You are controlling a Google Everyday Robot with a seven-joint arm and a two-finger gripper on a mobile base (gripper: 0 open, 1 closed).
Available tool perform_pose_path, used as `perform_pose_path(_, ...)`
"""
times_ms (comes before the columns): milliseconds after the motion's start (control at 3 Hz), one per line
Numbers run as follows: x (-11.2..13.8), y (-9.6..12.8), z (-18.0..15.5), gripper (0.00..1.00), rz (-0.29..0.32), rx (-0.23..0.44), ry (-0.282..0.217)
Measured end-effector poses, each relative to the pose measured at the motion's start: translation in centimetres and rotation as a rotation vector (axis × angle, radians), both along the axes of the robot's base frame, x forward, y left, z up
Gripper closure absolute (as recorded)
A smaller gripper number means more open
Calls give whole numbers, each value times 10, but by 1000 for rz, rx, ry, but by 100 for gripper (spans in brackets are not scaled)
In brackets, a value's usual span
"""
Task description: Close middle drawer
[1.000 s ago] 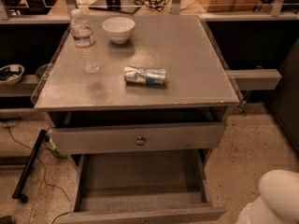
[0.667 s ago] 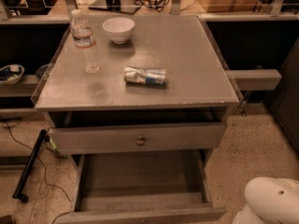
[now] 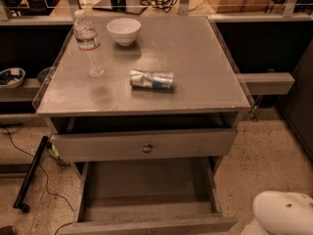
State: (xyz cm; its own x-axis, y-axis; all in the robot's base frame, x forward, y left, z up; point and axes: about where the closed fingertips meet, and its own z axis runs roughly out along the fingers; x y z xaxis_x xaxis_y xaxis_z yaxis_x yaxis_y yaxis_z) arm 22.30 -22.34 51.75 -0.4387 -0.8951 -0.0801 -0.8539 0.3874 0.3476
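The middle drawer [image 3: 146,190] is pulled far out below the cabinet top, showing a wide shallow box with a bare grey floor. Its low flat front [image 3: 146,225] lies along the bottom edge of the view, and its knob is hidden. Above it, the taller-fronted drawer [image 3: 98,146] with a brass-coloured knob [image 3: 146,147] stands slightly open. My gripper is out of view. Only a white rounded part of my arm [image 3: 283,212] shows at the bottom right, to the right of the open drawer and apart from it.
On the grey cabinet top [image 3: 195,72] stand a water bottle [image 3: 89,45], a white bowl [image 3: 123,31] and a crumpled can [image 3: 151,79]. A black pole [image 3: 30,175] and cables lie on the floor at the left. A shelf end [image 3: 266,82] juts out at the right.
The white arm part at the bottom right has shifted a little to the left. Both drawers and the things on top have not moved.
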Motion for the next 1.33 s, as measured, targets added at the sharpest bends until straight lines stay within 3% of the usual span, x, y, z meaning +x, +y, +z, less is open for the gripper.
perform_pose_path(333, 9, 8, -27, 100, -1, 22, 8)
perform_pose_path(667, 35, 16, -72, 100, -60, 70, 44)
perform_pose_path(1333, 22, 15, -90, 100, -85, 77, 70)
